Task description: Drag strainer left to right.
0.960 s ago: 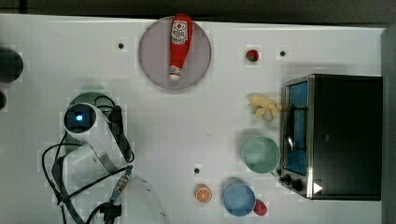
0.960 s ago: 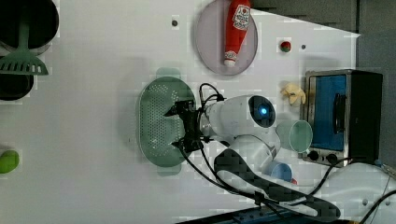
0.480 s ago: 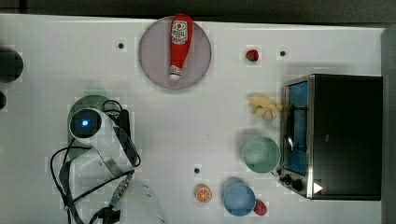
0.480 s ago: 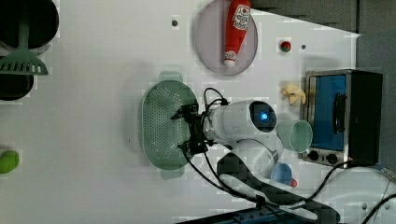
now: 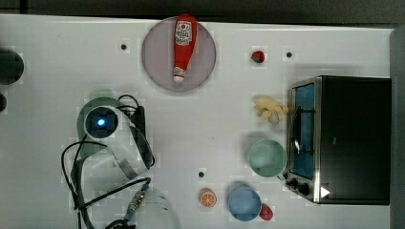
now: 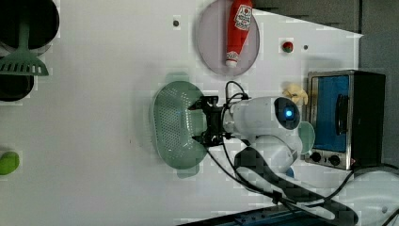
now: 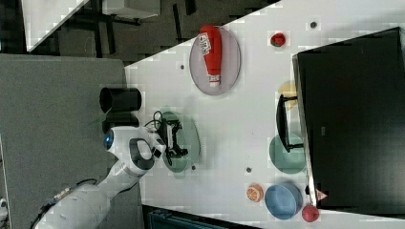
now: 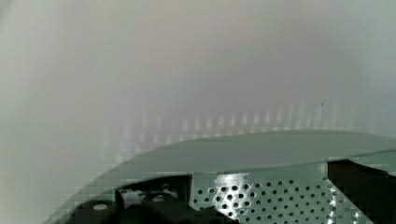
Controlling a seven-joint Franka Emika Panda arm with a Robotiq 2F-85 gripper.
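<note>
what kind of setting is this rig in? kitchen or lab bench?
Likely a lab bench dressed as a toy kitchen: a white table with a toaster oven, a ketchup bottle on a plate, and a perforated strainer under the arm's claw.

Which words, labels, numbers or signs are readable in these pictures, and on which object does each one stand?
No text can be read.
Ketchup bottle: white label with print, too blurred to read.
Toaster oven: small white triangle mark at its corner, no letters legible.
Strainer: no writing visible.
</note>
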